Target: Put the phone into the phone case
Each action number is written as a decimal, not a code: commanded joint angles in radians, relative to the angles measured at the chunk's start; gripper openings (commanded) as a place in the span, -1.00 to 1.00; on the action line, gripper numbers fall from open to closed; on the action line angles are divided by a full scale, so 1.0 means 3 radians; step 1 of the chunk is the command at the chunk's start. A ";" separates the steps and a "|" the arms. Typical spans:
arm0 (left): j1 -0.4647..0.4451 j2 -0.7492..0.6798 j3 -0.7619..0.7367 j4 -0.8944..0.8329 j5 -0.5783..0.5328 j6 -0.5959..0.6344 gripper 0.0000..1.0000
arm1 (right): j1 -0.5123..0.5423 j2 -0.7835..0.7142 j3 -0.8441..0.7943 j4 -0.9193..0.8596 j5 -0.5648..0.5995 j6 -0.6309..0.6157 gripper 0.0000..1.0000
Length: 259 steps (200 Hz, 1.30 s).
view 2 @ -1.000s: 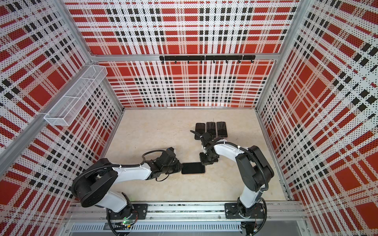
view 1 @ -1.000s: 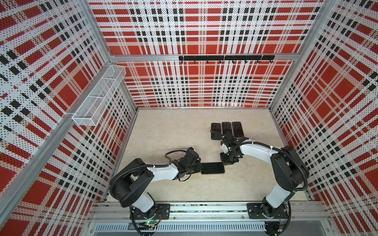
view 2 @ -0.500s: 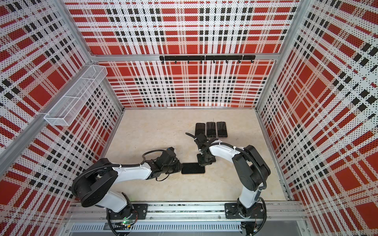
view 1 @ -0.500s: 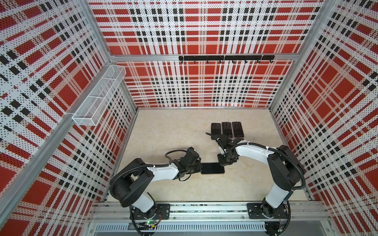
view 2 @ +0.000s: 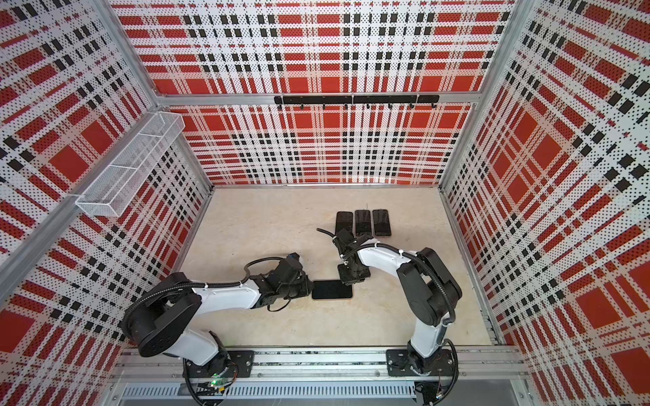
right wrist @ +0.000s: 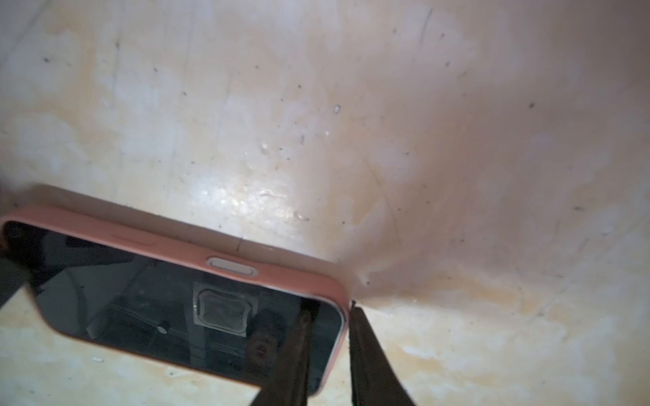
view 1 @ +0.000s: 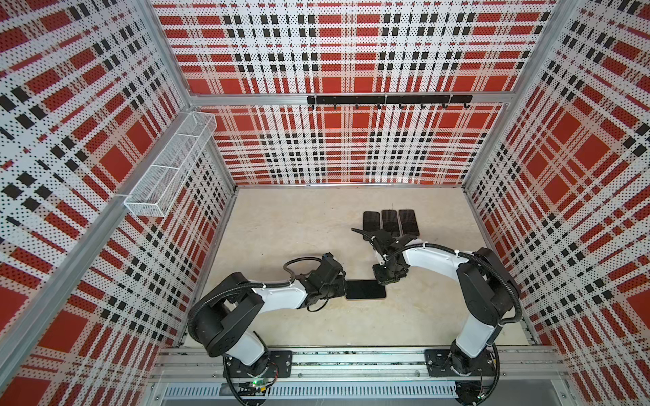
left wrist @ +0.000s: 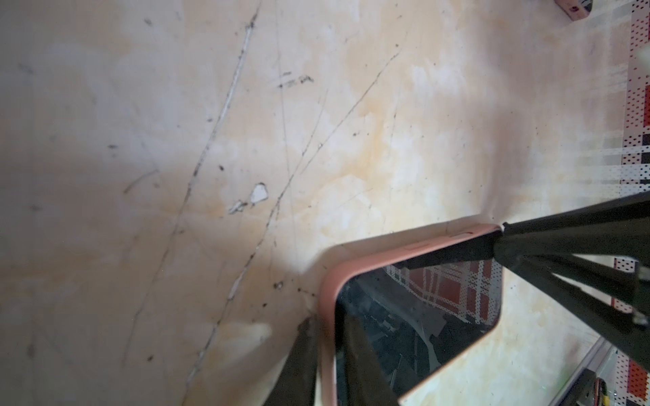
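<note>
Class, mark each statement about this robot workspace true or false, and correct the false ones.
The phone lies flat on the table, screen up. True.
Its phone case is blue. False: it is pink.
Farther back, three more phones lie side by side. True.
The left gripper hangs far from the phone. False: it is at the phone's end, against the case.
The wire basket stands on the table. False: it is mounted on a side wall.

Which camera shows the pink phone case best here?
Right wrist view: the phone case shows a long pink side with its button. Left wrist shows one corner; both top views show mostly the dark phone.
</note>
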 commanded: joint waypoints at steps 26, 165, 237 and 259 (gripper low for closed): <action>0.0047 -0.0337 0.0125 -0.0440 -0.0249 0.0107 -0.51 | -0.0189 -0.0328 0.0053 0.0041 -0.0051 -0.0154 -0.62; -0.0760 -0.0929 -0.0675 0.0036 -0.0204 -0.0890 -0.49 | -0.0193 0.0251 0.0057 0.0353 -0.0153 -0.0407 -0.79; -0.0761 -0.0625 -0.0573 0.0213 -0.0236 -0.0833 -0.52 | 0.0019 -0.0276 -0.0581 0.0516 -0.0547 -0.0124 -0.79; -0.0720 -0.0624 -0.0573 0.0191 -0.0264 -0.0816 -0.52 | 0.0162 -0.0419 -0.0772 0.0700 -0.0759 0.0064 -0.79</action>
